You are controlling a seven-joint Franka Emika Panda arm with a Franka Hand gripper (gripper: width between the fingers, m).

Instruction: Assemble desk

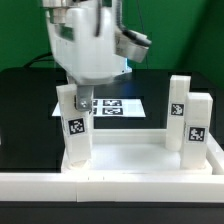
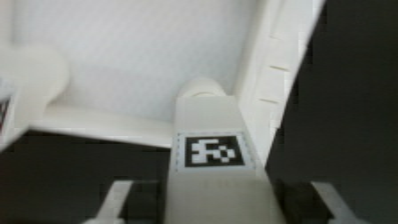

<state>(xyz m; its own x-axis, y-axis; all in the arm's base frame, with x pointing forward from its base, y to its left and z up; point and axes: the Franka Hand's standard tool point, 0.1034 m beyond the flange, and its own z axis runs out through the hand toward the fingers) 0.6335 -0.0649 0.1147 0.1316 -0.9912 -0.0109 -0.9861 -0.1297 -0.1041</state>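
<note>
Four legs stand upright on the desk slab (image 1: 125, 158) at the front of the black table (image 1: 25, 100): one at the exterior view's left (image 1: 75, 122), one mostly hidden behind it, two close together at its right (image 1: 179, 110) (image 1: 198, 128). Gripper (image 1: 78, 88) is closed on the left leg's top; wrist view shows its fingers (image 2: 121, 200) either side of that leg. Each leg has a b/w square tag (image 2: 215, 151), no readable text. Marker board (image 1: 112, 105) lies flat behind the slab.

White legs (image 1: 77, 122) w/ blk-wht tags (image 1: 76, 126), black table (image 1: 25, 105).
</note>
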